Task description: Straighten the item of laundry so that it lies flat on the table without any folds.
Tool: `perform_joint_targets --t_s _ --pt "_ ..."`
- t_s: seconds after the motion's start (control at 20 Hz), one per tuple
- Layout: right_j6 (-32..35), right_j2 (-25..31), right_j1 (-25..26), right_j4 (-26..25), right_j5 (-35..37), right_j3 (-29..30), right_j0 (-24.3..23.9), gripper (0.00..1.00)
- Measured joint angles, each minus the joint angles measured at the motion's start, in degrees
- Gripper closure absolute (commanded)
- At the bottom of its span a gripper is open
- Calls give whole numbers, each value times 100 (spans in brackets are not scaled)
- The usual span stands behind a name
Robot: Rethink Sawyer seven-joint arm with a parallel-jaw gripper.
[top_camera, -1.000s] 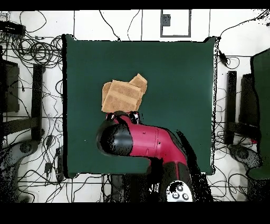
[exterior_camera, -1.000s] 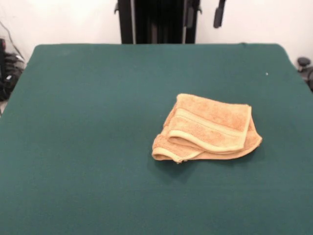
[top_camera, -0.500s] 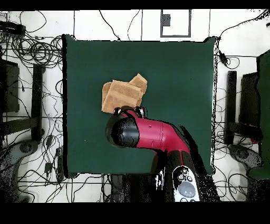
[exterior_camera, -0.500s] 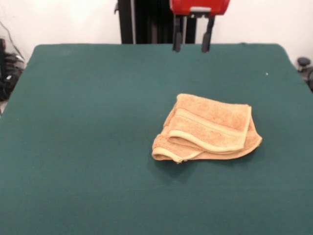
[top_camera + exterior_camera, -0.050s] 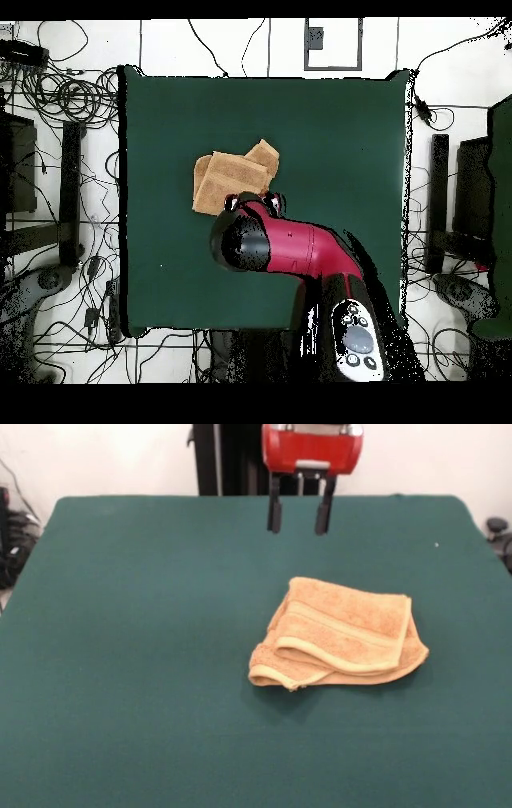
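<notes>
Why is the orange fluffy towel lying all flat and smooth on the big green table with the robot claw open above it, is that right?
Not quite. The front view shows the orange terry-cloth towel folded over itself in layers, not flat. The rest is right: it lies on the green felt table, and the red-and-black gripper hangs open above, behind the towel.

In your front view, the towel (image 5: pixel 340 634) lies on the table (image 5: pixel 144 624), a little toward four o'clock of the table's centre, well clear of every edge. It is folded over itself, the upper layer lying over the lower, with the folded edges facing seven o'clock. The gripper (image 5: pixel 298 514) hangs above the table at about eleven o'clock of the towel, apart from it, its two fingers (image 5: pixel 274 514) spread and pointing down.
</notes>
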Motion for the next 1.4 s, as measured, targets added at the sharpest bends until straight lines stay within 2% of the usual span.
perform_joint_targets --t_s 0.15,0.5,1.05,1.4 --pt "3 -82 112 51 -150 -46 35 0" --pt "72 -321 447 551 -552 -108 115 0" --pt "233 -285 659 887 -1161 -128 -141 0" --pt "233 -292 771 1331 -1168 -316 -44 0"
